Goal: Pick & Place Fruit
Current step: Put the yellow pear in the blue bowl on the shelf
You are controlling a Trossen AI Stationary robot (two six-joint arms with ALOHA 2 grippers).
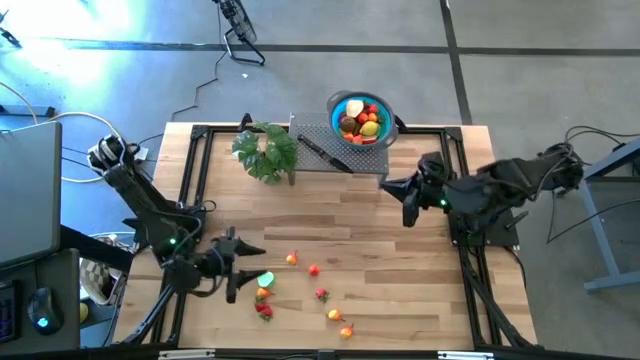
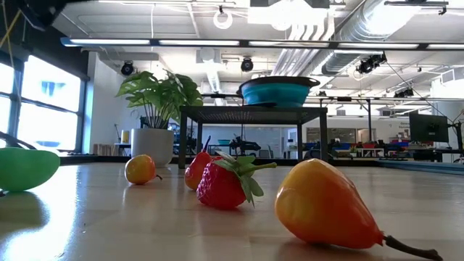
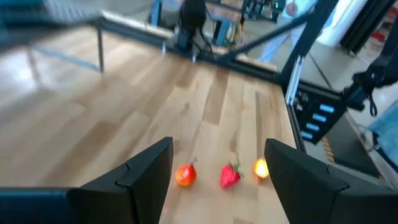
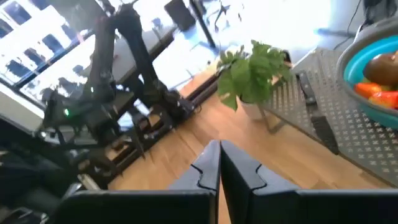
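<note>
Several small toy fruits lie loose on the near part of the wooden table: a green lime (image 1: pixel 265 280), an orange piece (image 1: pixel 291 259), a strawberry (image 1: pixel 322 294) and a yellow-orange fruit (image 2: pixel 326 206). More fruit fills the blue bowl (image 1: pixel 337 110), which stands on a metal rack at the far edge. My left gripper (image 1: pixel 250 265) hovers open just left of the lime. In its wrist view the open left gripper (image 3: pixel 217 149) frames the orange piece (image 3: pixel 185 175) and a strawberry (image 3: pixel 230 176). My right gripper (image 1: pixel 385 183) is shut and holds nothing, raised near the rack's right end.
A leafy potted plant (image 1: pixel 266 150) stands at the rack's left end. A black-handled knife (image 1: pixel 322 152) lies on the rack (image 1: pixel 330 160) beside the bowl. Black frame rails run along the table's left and right edges. Bare wood lies between the loose fruit and the rack.
</note>
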